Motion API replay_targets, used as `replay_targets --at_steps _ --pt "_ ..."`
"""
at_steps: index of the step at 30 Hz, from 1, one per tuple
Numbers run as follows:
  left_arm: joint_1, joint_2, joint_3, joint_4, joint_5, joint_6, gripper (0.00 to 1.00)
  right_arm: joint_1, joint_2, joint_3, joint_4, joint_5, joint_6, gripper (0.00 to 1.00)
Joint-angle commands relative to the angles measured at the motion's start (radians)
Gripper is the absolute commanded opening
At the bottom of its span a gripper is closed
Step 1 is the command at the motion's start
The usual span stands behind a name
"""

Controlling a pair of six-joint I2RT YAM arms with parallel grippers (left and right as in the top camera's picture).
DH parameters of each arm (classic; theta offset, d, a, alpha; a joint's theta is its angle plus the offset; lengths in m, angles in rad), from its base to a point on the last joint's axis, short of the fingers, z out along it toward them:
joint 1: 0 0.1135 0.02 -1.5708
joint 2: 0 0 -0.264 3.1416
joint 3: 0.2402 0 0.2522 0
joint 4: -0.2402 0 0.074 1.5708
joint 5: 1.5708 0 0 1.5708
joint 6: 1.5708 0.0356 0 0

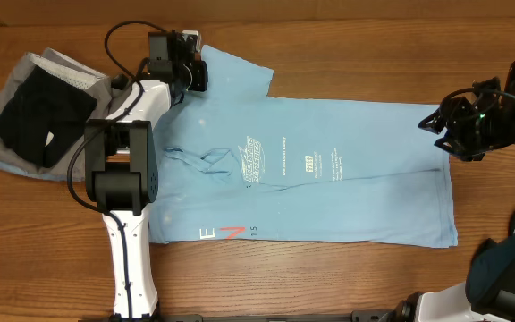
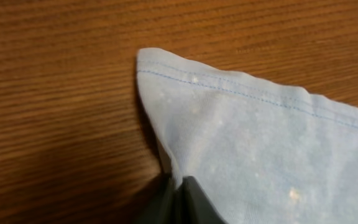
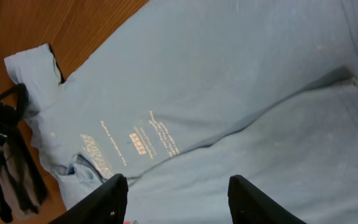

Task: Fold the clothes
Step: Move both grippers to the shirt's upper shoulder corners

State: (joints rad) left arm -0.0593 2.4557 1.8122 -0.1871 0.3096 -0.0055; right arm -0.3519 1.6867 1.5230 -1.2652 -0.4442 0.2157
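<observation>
A large light-blue T-shirt (image 1: 329,188) with white lettering and a small red mark lies spread flat on the wooden table, collar to the left. My left gripper (image 1: 190,72) is at the far upper sleeve and is shut on the sleeve's edge. The left wrist view shows the fingers (image 2: 178,193) pinching the sleeve's side edge (image 2: 229,118). My right gripper (image 1: 443,125) hovers at the shirt's right hem, upper corner. In the right wrist view its fingers (image 3: 176,190) are partly open and empty above the shirt (image 3: 229,81).
A pile of black and grey garments (image 1: 34,116) lies at the far left of the table, also visible in the right wrist view (image 3: 8,168). The left arm's forearm and cable (image 1: 123,179) reach along the shirt's left edge. Bare wood (image 1: 347,45) surrounds the shirt.
</observation>
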Motion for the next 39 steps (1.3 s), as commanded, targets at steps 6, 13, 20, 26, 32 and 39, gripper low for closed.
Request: replay_targets --at_steps 6,13,20,26,32,39 --pt "-0.003 -0.039 -0.009 -0.07 0.068 0.029 0.04 0.003 -0.007 0.006 0.163 0.049 -0.007 0.57" --pt "-0.002 -0.204 -0.009 -0.114 0.045 0.045 0.04 0.003 0.031 -0.052 0.529 0.143 0.043 0.57" --pt "-0.007 -0.29 -0.009 -0.207 0.046 0.051 0.04 0.003 0.196 -0.052 0.743 0.243 0.046 0.57" --pt "-0.021 -0.294 -0.009 -0.306 0.052 0.05 0.04 0.003 0.402 -0.051 0.885 0.246 0.046 0.61" --pt "-0.022 -0.294 -0.009 -0.384 0.057 0.05 0.04 0.003 0.526 -0.051 0.954 0.372 0.045 0.69" --pt "-0.022 -0.294 -0.009 -0.404 0.057 0.051 0.04 0.003 0.556 -0.051 0.896 0.365 0.045 0.51"
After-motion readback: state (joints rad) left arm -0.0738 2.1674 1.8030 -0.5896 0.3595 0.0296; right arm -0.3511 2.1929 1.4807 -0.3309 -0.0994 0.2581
